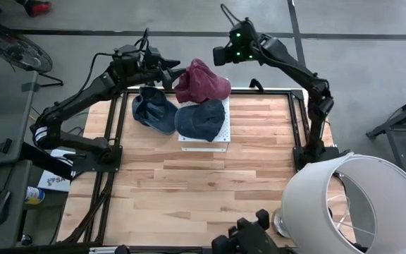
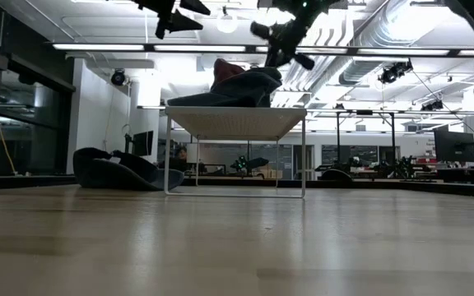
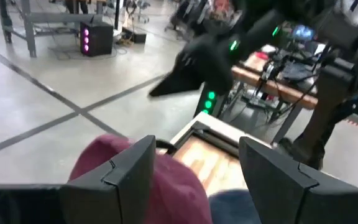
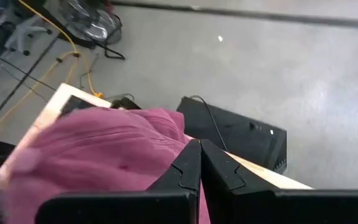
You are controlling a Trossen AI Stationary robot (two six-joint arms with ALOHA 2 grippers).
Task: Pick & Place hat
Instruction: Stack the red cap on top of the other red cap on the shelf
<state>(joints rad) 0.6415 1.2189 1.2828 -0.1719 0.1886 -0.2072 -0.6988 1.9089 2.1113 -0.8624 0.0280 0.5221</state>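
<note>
While the maroon hat [image 1: 201, 80] tops the denim hat [image 1: 201, 118] on the white stand [image 1: 204, 144], left end effector [image 1: 177, 73] hovers apart beside it, right end effector [image 1: 219, 55] pinched together, seemingly empty; the surface [image 1: 203, 190] up front lies bare.

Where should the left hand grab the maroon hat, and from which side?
Grip the maroon hat at its raised, bunched crown, coming from the open left hand's own side. It sits on top of the pile, overhanging the white stand's far edge, so soft folds stand clear there.
</note>
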